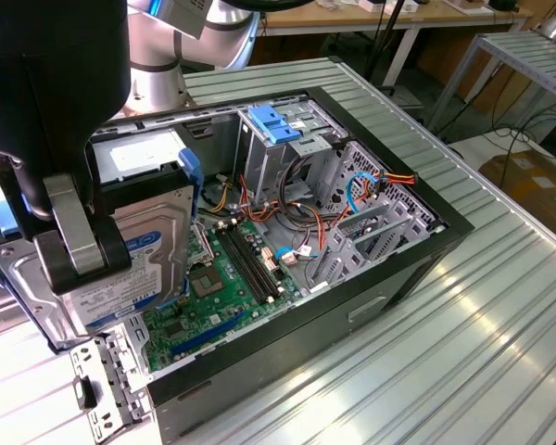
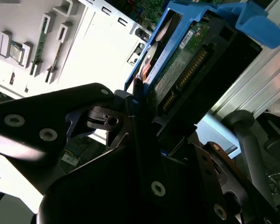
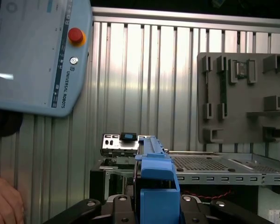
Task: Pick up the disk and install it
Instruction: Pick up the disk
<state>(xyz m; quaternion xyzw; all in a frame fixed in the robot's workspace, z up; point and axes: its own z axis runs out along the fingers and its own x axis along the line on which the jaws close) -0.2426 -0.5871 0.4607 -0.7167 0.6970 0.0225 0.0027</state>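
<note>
Gripper (image 1: 85,264): I read the jaws as pinching the disk (image 1: 144,250) across its flat faces, one finger lying over the label side.
Disk: off the tabletop (image 1: 463,352) and held on edge at the exterior view's left, over the near corner of the computer case (image 1: 352,311). Its blue carrier (image 3: 156,182) wraps the rim. It is not yet seated in anything.
Case: open on its side on the tabletop.
Case contents: motherboard (image 1: 232,269) on the floor of the case, loose cables (image 1: 371,181) toward the exterior view's right, a grey box (image 1: 139,153) with a white sticker just behind the disk, and a metal drive cage (image 1: 278,162) topped by a light-blue latch (image 1: 273,122). I can't tell whether the cage slot is free.
Risk, slip: smooth metal faces in a two-point pinch. A jolt could let the disk pivot or drop onto the motherboard.
Risk, snag: the carrier's corner could catch the case rim or the cables if it comes in tilted.
Risk, bystander: a hand (image 3: 4,200) sits near the teach pendant (image 3: 32,56), close to my working area.
</note>
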